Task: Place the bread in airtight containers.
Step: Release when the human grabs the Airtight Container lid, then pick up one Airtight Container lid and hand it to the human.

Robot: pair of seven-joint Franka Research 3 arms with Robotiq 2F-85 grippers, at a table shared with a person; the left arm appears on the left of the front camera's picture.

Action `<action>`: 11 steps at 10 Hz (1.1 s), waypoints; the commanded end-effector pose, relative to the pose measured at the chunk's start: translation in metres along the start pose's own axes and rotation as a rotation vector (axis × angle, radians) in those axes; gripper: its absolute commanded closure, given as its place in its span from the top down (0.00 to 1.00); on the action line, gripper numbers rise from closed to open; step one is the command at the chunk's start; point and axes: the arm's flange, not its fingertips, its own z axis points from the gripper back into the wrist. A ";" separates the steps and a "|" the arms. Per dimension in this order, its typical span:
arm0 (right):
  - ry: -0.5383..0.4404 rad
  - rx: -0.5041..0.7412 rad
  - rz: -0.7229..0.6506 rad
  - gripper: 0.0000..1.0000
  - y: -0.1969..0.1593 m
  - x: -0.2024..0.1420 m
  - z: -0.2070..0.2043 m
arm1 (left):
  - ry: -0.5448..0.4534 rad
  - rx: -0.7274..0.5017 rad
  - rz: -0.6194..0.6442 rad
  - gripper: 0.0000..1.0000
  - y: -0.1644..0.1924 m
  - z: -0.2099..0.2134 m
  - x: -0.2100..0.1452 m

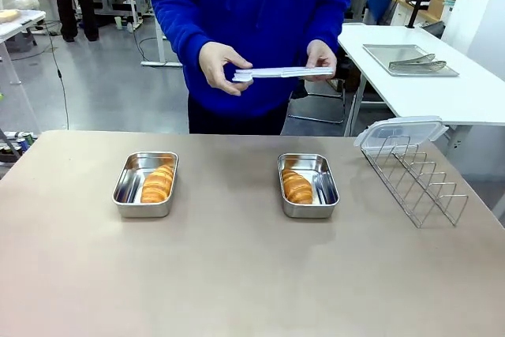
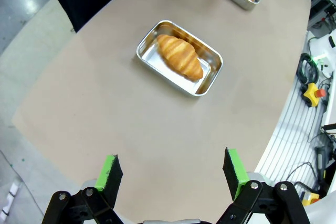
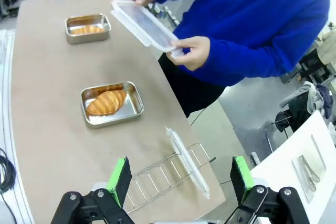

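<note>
One croissant (image 1: 158,185) lies in the open steel container (image 1: 126,184) on the robot's left of the tabletop (image 1: 237,274). The other croissant (image 1: 297,187) lies in the second container (image 1: 325,184) to the right, well apart from the first. Beyond the far edge a person in blue holds a clear lid (image 1: 284,73) level, with one hand (image 1: 219,66) and the other hand (image 1: 321,57) at its ends. A second lid (image 1: 400,130) rests atop the wire rack (image 1: 426,187). The left gripper (image 2: 172,167) and right gripper (image 3: 181,177) hang above the tabletop, fingers spread wide and empty.
</note>
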 end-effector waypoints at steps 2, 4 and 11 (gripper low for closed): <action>0.008 0.011 0.013 1.00 0.000 0.004 -0.004 | -0.012 -0.011 -0.004 1.00 -0.001 0.001 0.002; 0.008 0.011 0.013 1.00 0.000 0.004 -0.004 | -0.012 -0.011 -0.004 1.00 -0.001 0.001 0.002; 0.008 0.011 0.013 1.00 0.000 0.004 -0.004 | -0.012 -0.011 -0.004 1.00 -0.001 0.001 0.002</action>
